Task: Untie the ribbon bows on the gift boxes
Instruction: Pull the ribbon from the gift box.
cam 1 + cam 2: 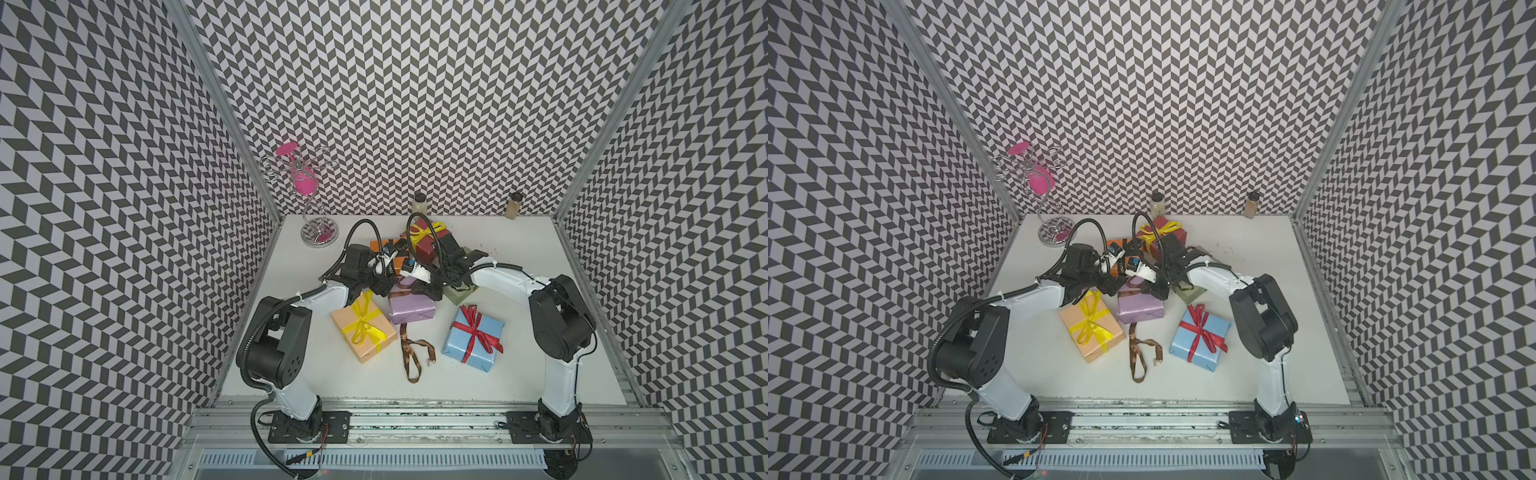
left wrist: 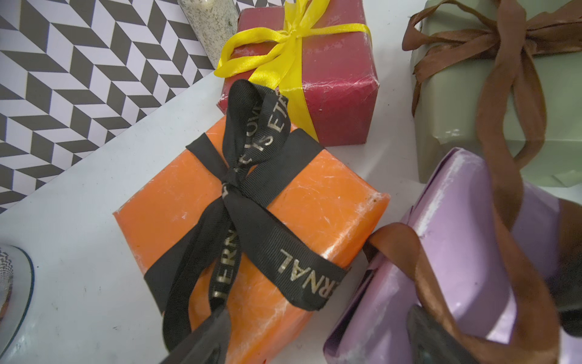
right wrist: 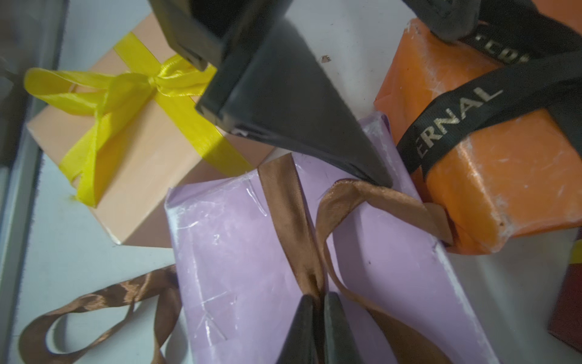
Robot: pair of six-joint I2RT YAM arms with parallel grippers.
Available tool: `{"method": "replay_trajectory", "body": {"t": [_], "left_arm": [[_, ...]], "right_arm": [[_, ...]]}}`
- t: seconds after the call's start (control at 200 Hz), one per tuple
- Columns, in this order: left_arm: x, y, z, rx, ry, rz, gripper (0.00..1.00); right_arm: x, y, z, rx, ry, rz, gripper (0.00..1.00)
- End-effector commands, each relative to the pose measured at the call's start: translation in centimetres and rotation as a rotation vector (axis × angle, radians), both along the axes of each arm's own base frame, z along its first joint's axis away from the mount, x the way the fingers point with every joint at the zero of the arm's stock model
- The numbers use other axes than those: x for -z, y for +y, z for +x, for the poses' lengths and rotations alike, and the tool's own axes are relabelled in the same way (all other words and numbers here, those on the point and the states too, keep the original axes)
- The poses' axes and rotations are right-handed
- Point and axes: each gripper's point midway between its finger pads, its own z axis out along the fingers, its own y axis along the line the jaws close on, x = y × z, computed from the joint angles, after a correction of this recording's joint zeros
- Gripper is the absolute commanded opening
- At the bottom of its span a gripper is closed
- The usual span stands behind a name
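Right end effector (image 3: 318, 315) pinched narrow on the brown ribbon (image 3: 293, 214), lower centre of frame, atop the lilac box (image 3: 239, 258) (bow looks undone, tail trailing on the surface (image 1: 519, 270)). Left end effector (image 2: 316, 315) gapes wide, likely bracing that box against the pull.

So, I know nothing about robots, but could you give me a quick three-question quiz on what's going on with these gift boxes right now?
1. Pick one: the right gripper, over the lilac box, is pinching which ribbon? A yellow, B brown, C red.
2. True or false: the red bow on the light blue box is tied.
3. Fill the gap: the lettered ribbon on the orange box is ____ in colour.

Key: 1 B, the brown ribbon; 2 true; 3 black.
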Motion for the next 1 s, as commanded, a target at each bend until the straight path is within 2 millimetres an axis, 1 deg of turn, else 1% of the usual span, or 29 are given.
{"method": "replay_trajectory", "body": {"t": [0.0, 0.115, 0.235, 0.391, 0.521, 0.816, 0.991], "left_arm": [[1.3, 0.6, -1.4, 0.010, 0.051, 0.027, 0.88], [1.3, 0.6, -1.4, 0.008, 0.052, 0.027, 0.88], [1.2, 0.6, -1.4, 0.011, 0.049, 0.025, 0.88], [1.2, 0.6, -1.4, 0.013, 0.051, 0.025, 0.88], [0.9, 0.6, -1.4, 0.013, 0.046, 0.022, 0.88], [0.5, 0.3, -1.8, 0.031, 0.039, 0.007, 0.88], [0.3, 0.2, -2.0, 0.042, 0.037, 0.000, 0.88]], "right_arm": [[1.1, -0.5, -2.9, -0.054, 0.117, -0.033, 0.05], [-0.3, -0.2, -3.5, -0.081, 0.141, -0.002, 0.00], [-2.5, 0.3, -4.1, -0.109, 0.169, 0.049, 0.00], [-5.8, 0.7, -4.3, -0.131, 0.192, 0.131, 0.00], [-7.8, 0.9, -4.0, -0.130, 0.191, 0.169, 0.00], [-11.7, 0.6, -2.7, -0.086, 0.104, 0.225, 0.00], [-15.2, 0.0, -2.2, -0.071, 0.048, 0.276, 0.00]]}}
